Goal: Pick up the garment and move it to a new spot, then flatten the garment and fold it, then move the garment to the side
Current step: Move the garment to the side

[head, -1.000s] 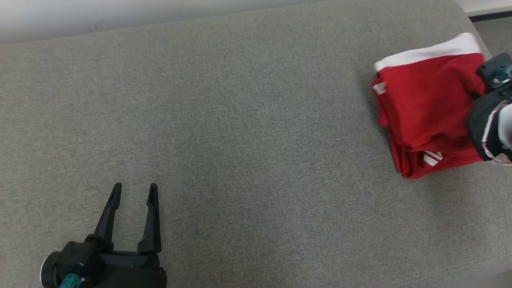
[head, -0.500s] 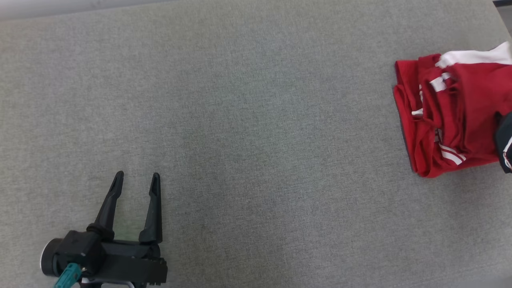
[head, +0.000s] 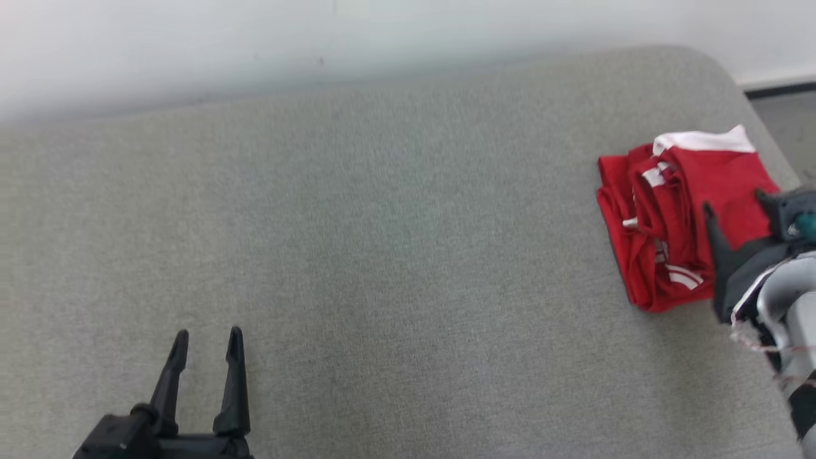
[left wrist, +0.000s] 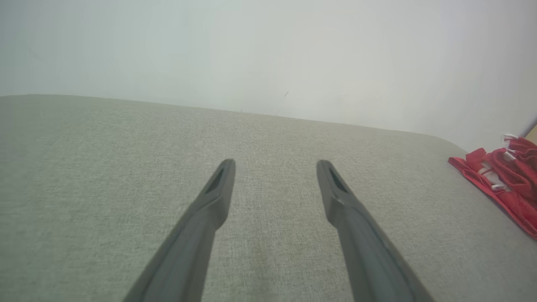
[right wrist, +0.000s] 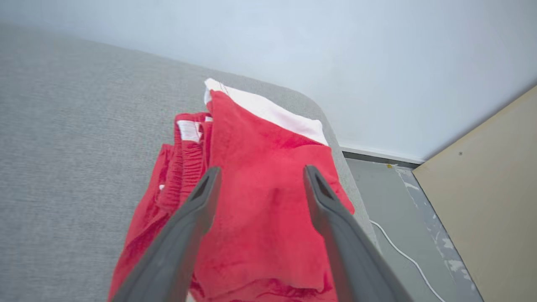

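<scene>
Garment (head: 676, 217) is lying folded just beneath the right gripper (right wrist: 260, 172), whose fingers (right wrist: 195, 209) are standing apart, empty (left gripper (head: 208, 335) likewise, well away); it should be lifting straight off, snagging no fold.
</scene>
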`<state>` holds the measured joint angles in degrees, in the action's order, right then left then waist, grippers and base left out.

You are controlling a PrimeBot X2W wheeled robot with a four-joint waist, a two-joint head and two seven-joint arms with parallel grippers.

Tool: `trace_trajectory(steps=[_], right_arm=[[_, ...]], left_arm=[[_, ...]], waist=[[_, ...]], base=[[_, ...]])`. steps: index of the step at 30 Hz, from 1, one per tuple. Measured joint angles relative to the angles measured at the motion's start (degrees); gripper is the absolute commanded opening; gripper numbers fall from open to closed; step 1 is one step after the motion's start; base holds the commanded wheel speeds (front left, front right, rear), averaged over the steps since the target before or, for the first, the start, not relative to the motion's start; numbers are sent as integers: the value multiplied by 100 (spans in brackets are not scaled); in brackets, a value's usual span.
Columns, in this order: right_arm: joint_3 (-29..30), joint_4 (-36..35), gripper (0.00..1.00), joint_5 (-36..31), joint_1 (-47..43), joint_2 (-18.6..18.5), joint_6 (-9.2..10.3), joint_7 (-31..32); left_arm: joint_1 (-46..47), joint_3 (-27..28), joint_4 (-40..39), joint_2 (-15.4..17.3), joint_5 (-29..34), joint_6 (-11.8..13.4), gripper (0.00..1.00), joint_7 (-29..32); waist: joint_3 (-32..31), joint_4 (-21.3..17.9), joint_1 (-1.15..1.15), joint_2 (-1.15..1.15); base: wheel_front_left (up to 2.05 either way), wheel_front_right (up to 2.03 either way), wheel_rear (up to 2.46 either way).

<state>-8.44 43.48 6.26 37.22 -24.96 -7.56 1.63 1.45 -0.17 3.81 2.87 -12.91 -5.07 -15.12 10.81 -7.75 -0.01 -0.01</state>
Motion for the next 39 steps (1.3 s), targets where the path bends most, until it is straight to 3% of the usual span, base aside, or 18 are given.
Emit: trace_trajectory(steps=[5, 8, 13, 24, 39], right_arm=[[-1, -955, 100, 216, -747, 186, 0, -546], [35, -1497, 100, 702, -1182, 454, 0, -801], [96, -2089, 100, 910, -1761, 658, 0, -1267], [320, -1942, 100, 735, -2648, 1679, 0, -1613], [182, -2014, 100, 631, -3099, 1962, 0, -1661]], left_arm=[[-250, 63, 43, -1, -4, 65, 100, 0], [-364, 142, 71, -1, 1, 105, 100, 0], [-441, 289, 148, 1, 122, 140, 100, 0], [-704, 543, 516, 1, 223, 215, 100, 0], [-782, 602, 441, 0, 229, 232, 100, 0]], waist=[[-476, 27, 0, 0], [-737, 52, -1, 0], [-1062, 121, -1, 0], [-1444, 357, 0, 0], [-1522, 453, 0, 0]], base=[[0, 0, 0], [0, 0, 0], [0, 0, 0], [0, 0, 0], [0, 0, 0]])
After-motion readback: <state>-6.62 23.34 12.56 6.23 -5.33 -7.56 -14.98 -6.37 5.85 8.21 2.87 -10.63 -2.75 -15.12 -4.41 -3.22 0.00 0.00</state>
